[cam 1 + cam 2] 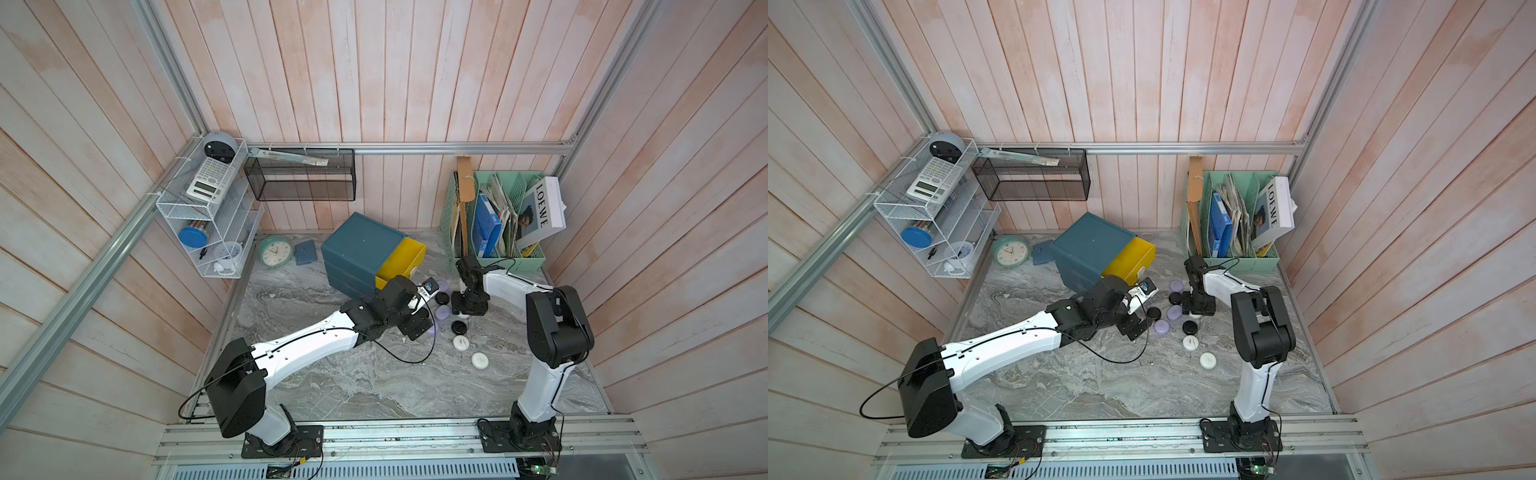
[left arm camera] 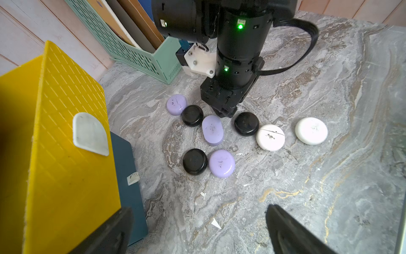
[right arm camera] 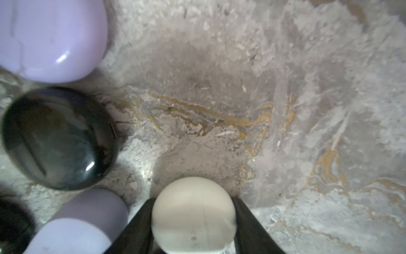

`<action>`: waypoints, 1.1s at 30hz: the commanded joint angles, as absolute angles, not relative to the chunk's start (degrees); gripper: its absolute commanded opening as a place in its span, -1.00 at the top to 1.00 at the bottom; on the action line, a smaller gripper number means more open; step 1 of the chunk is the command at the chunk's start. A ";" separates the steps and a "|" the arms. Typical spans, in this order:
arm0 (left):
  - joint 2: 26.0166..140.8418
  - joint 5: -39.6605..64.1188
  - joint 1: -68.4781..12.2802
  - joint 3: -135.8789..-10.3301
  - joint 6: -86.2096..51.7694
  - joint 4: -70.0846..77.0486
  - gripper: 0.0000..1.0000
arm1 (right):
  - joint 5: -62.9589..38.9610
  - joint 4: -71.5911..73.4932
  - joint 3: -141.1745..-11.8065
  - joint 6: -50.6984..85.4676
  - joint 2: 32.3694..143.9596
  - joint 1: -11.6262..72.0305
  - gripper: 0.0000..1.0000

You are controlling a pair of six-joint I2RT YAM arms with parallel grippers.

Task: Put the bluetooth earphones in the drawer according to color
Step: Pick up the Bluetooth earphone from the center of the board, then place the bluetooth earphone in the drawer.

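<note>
The drawer (image 1: 361,243) is sitting far and left of centre, its yellow tray (image 1: 401,257) pulled out. Just beside it the left gripper (image 2: 197,232) is hovering with its jaws spread wide. Further right, the right gripper (image 2: 226,111) is pinching a white case (image 3: 194,217) on the table (image 2: 329,187), among the other earphones (image 2: 222,163). This looks like the grasp step. The next move calls for lifting the case straight up, clear of its neighbours, then carrying it left to the tray.

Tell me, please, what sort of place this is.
Probably a mock home-office corner built inside a robot test cell: a mint-green file rack of folders, a calculator on a wire shelf, and a bare aluminium frame against plank walls.
</note>
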State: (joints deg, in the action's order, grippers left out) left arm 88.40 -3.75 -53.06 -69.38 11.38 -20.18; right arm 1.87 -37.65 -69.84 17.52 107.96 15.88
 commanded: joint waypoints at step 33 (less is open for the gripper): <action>74.64 -5.37 -37.52 -66.98 8.39 -14.24 -1.00 | -6.98 -12.78 -73.96 10.64 80.43 28.79 1.00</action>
